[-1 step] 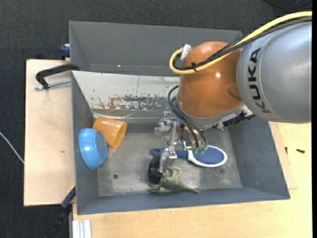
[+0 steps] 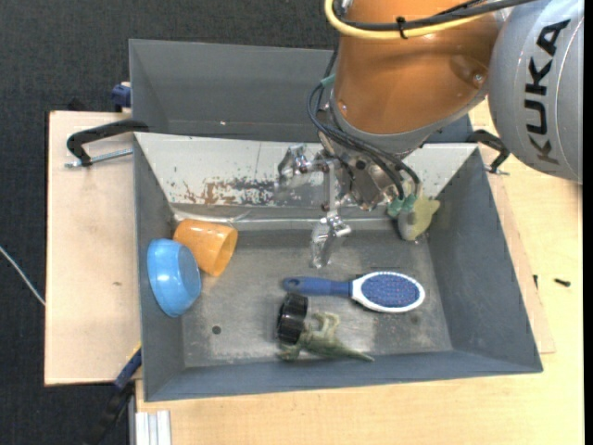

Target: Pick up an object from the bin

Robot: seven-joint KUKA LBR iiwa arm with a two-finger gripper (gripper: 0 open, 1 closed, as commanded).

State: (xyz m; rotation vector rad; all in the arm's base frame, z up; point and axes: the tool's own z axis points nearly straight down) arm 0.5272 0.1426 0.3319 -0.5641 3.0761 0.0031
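Observation:
My gripper [image 2: 311, 200] hangs under the orange wrist cover at the back middle of the bin, open, with nothing between its fingers. One metal fingertip [image 2: 323, 239] points down just above the bin floor; the other [image 2: 296, 164] is up by the back wall. A blue-and-white oval hairbrush [image 2: 375, 291] lies just in front of the lower fingertip, handle pointing left. A pale yellow-green lumpy thing [image 2: 416, 217] rests to the gripper's right against the back right corner. Left of the gripper, an orange cup [image 2: 208, 242] lies on its side.
A blue cup [image 2: 172, 276] lies on its side against the left wall beside the orange one. Near the front wall sit a black cap-like part [image 2: 291, 317] and a green toy lizard [image 2: 324, 341]. The arm fills the upper right.

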